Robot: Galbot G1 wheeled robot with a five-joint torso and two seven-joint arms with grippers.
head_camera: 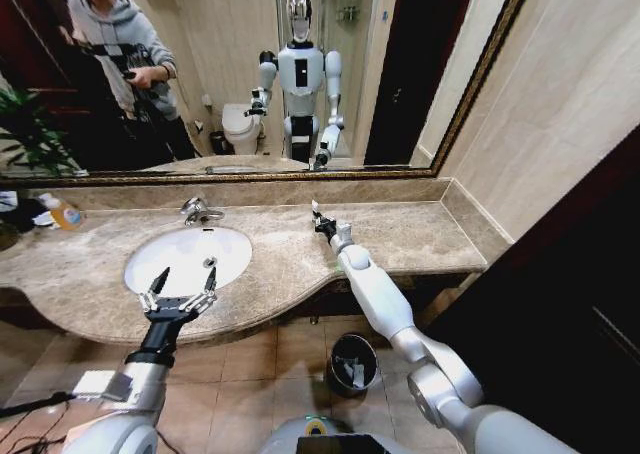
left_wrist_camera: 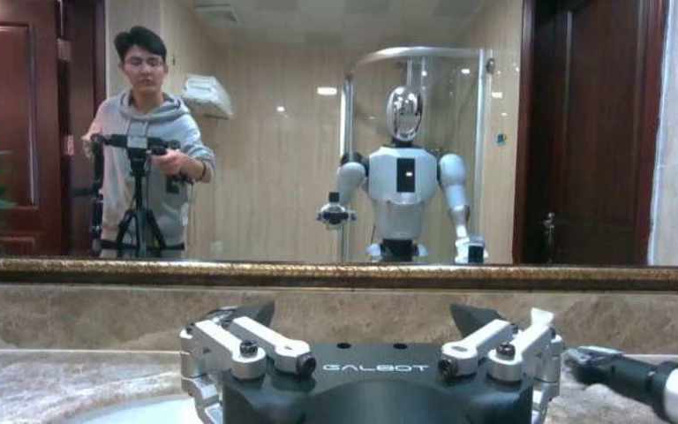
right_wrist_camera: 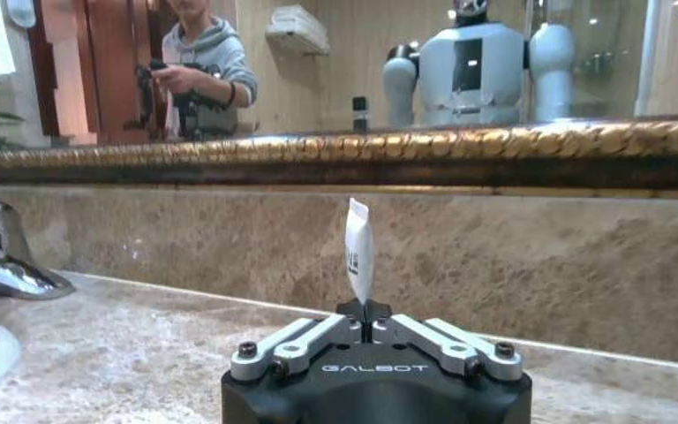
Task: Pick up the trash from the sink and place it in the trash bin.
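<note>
My right claw (right_wrist_camera: 366, 329) pinches a white tube (right_wrist_camera: 358, 249) by its tip; it may slip before reaching the bin (head_camera: 353, 363). Left claw (head_camera: 183, 276) gapes idle above the sink (head_camera: 150, 259).

Warm, even indoor light, soft glare on the mirror (head_camera: 200, 74), wide-angle bending at head-view edges.
</note>
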